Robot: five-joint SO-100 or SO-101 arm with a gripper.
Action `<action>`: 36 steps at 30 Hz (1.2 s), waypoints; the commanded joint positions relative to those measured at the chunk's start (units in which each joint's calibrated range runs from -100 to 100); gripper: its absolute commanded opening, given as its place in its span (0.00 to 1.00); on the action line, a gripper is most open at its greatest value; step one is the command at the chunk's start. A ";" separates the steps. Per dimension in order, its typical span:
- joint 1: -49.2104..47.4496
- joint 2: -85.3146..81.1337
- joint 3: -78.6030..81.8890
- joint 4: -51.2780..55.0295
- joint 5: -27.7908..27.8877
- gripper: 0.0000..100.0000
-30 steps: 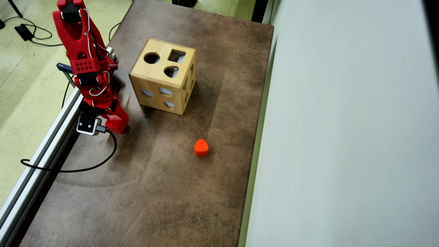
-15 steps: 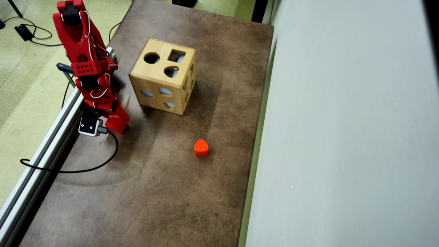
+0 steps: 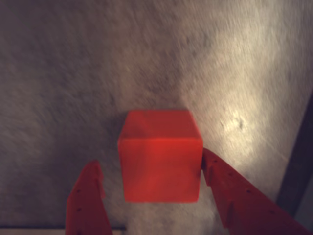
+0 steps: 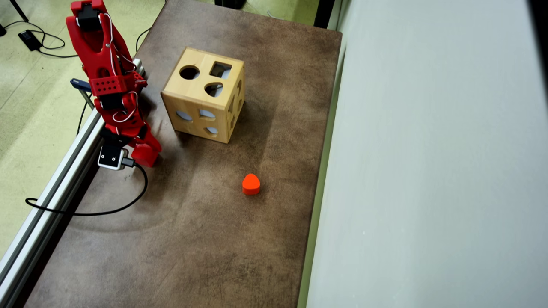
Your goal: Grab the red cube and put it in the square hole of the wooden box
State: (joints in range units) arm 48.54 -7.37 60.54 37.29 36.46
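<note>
Here the red cube [image 3: 160, 156] sits between the two red fingers [image 3: 234, 191] of the tool [image 3: 151, 169] in the wrist view. The right finger touches the cube's side, while a thin gap shows beside the left finger, so I cannot tell whether the tool truly clamps the cube or only frames it. The picture is blurred, and the cube lies over the mottled brown counter [image 3: 73, 63].

In the overhead view the cube [image 4: 145, 155] shows at the tip of the red arm [image 4: 109, 81], near the counter's [image 4: 205, 239] left edge, well apart from the wooden box [image 4: 204, 95]. The box's top face carries the square hole [image 4: 220, 69], a round hole [image 4: 189, 72] and a rounded teardrop hole [image 4: 213, 89]. An orange-red heart-like block [image 4: 251, 184] lies alone, below the box in that view.
</note>
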 commanded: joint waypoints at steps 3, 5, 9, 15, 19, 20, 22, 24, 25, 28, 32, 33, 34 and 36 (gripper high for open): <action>-0.25 -0.31 -0.43 -1.46 -0.15 0.31; -0.25 -0.31 -0.26 -1.46 -0.15 0.31; -0.18 -0.31 -0.26 -1.46 -0.15 0.30; -0.25 -0.31 -0.26 -1.38 0.05 0.30; -0.25 -0.31 -0.26 -1.38 -0.05 0.25; -0.18 -0.31 -0.26 -1.38 -0.10 0.22; -0.03 -0.31 -0.26 -1.38 -0.15 0.16; 0.19 -0.31 -0.26 -1.62 -0.15 0.09; 0.27 -0.31 -0.26 -1.86 -0.15 0.06; 0.27 -0.31 -0.26 -2.11 -0.15 0.01; 0.34 -0.40 -0.26 -2.02 -0.15 0.02; 0.34 -0.74 -0.26 -1.62 -0.15 0.02; 0.42 -1.08 -0.26 -1.38 -0.20 0.02; 0.42 -1.33 -0.43 -1.38 -0.20 0.02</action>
State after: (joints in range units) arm 48.62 -7.37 60.54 36.16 36.46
